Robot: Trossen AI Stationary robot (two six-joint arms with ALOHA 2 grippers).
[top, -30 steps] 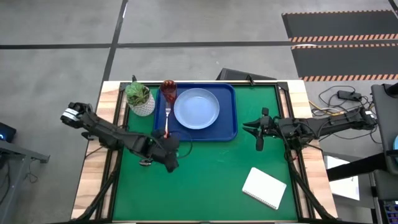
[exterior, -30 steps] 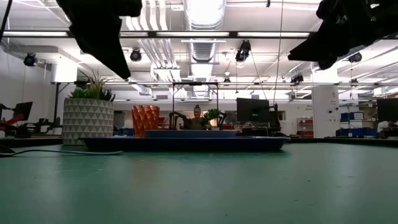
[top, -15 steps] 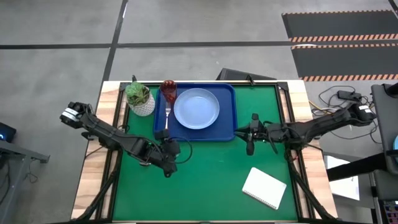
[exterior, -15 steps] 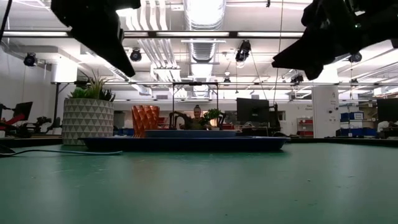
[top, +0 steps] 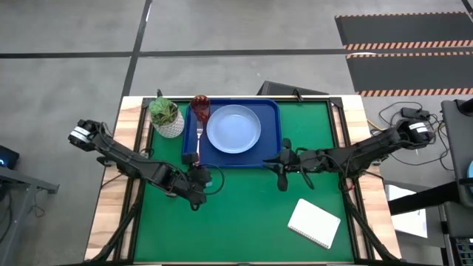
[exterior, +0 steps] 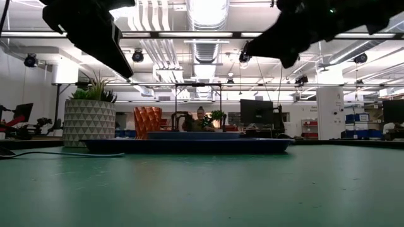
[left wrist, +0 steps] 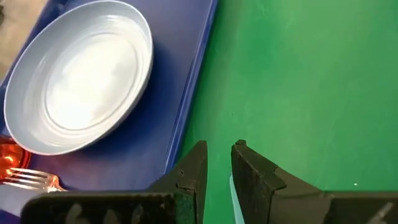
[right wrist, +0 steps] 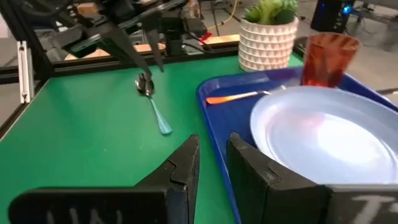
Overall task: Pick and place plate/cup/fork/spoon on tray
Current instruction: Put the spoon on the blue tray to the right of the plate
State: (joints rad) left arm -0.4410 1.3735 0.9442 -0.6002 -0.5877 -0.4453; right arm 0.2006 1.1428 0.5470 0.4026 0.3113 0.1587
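Observation:
The dark blue tray holds the pale blue plate, the dark red cup and the orange-handled fork. The blue-handled spoon lies flat on the green mat beside the tray's near left corner. My left gripper points down at the spoon's bowl with its fingers nearly together. A sliver of the spoon's handle shows between them. My right gripper hangs above the mat by the tray's near right corner, fingers nearly together and empty. My left gripper comes down from above at the spoon's bowl end. I cannot tell whether its fingertips touch the spoon. The spoon lies flat on the mat.
A white pot with a green plant stands left of the tray. A white notepad lies on the mat at the near right. A person sits in the room beyond the table.
My right gripper has gone toward the table's left edge, along the tray's near rim. My left gripper has drawn back a little toward the left and near edges. The tableware has stayed where it was.

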